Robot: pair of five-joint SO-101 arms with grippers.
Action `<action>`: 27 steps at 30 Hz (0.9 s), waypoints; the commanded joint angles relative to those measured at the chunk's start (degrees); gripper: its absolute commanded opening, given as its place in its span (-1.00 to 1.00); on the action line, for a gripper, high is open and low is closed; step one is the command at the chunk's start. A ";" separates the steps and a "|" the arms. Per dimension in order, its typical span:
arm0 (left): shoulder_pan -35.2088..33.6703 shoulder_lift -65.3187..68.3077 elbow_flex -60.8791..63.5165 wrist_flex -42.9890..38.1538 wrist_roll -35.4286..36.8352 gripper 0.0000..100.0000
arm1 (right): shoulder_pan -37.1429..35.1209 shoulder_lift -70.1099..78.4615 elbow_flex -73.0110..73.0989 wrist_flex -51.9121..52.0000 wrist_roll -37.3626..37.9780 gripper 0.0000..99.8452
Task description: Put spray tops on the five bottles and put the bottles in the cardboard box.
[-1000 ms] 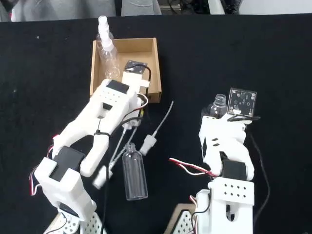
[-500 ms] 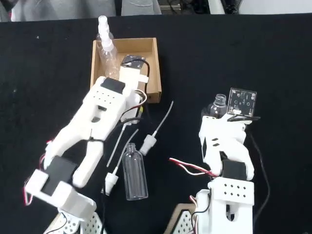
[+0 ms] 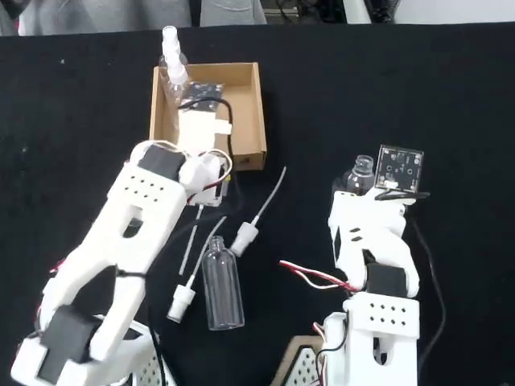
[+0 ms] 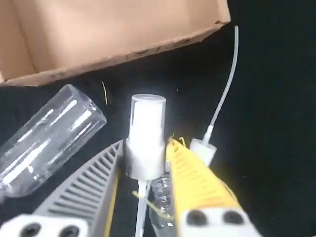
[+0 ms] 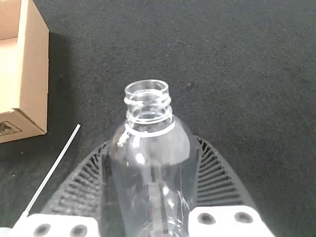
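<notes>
Left arm's moved straight up, left gripper [image 4: 145, 144] clamping a spray top [image 4: 147, 118]. Right gripper [image 5: 150, 143] grips the open bottle [image 5: 148, 98], which I reckon gets capped next.

Black cloth [image 3: 451, 96] covers table. Brown board [image 3: 291, 360] at near edge. Dark cables [image 3: 299, 11] beyond far edge; white surface [image 3: 451, 10] beyond far right corner.

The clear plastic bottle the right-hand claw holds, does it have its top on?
Off. The clear plastic bottle in the right gripper shows a bare, open threaded neck.
</notes>
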 commanded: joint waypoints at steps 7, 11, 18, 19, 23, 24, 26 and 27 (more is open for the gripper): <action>0.04 -11.87 3.38 -2.11 9.23 -0.86 | -0.44 -2.24 -1.01 -1.76 0.70 -0.83; -1.36 -16.97 9.01 -8.18 11.78 -0.93 | -0.44 -2.24 -1.01 -1.76 0.70 -0.83; -5.49 -27.96 19.56 -19.34 12.22 -0.94 | -0.44 -6.99 0.04 -0.88 0.70 -0.83; -5.76 -29.36 20.62 -20.31 12.22 -0.94 | -0.44 -8.31 0.66 -0.53 0.70 -0.83; -5.85 -33.76 24.22 -23.30 12.31 -0.94 | -0.53 -14.81 3.47 -0.44 0.70 -0.83; -5.85 -34.64 25.01 -24.26 12.31 -0.94 | -0.79 -16.48 4.26 -0.44 0.70 -0.83; -5.93 -36.31 26.77 -26.37 13.36 -0.94 | -0.88 -19.74 5.93 -0.79 0.70 -0.83; -6.29 -37.19 27.56 -27.25 14.51 -0.94 | -0.88 -21.32 6.73 -0.88 0.70 -0.83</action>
